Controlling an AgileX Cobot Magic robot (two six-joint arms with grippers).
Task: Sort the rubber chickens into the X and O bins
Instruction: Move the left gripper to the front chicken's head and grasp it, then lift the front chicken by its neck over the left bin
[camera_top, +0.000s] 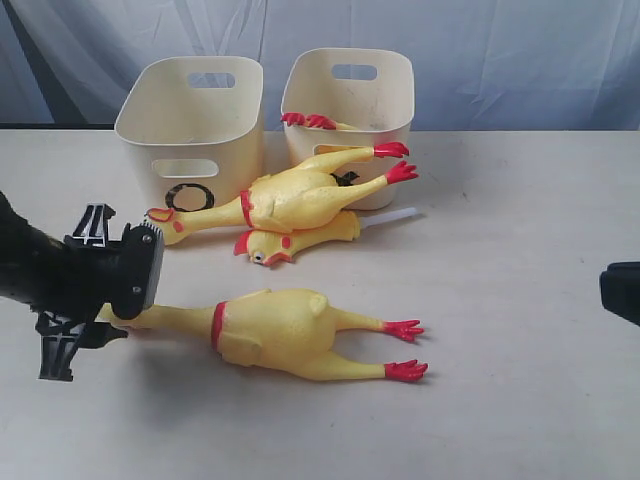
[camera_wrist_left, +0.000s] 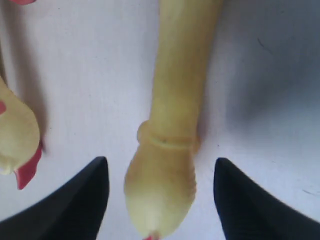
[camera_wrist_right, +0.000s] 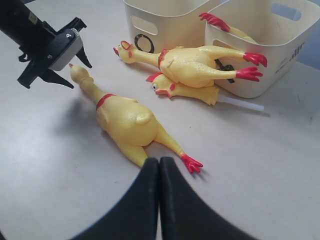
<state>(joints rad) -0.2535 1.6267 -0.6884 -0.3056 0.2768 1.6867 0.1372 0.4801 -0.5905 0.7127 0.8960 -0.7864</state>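
A long rubber chicken lies on the table at the front, its feet to the right. My left gripper is open and straddles its head, with a gap on each side. A second long chicken lies on top of a shorter chicken in front of the bins. Red feet of another chicken stick out over the rim of the right bin, whose mark is mostly hidden. The left bin carries a black O. My right gripper is shut and empty, held high, well to the right of the front chicken's legs.
A white rod lies on the table by the right bin's base. The pale table runs back to a blue-grey curtain. Part of the right arm shows at the right edge.
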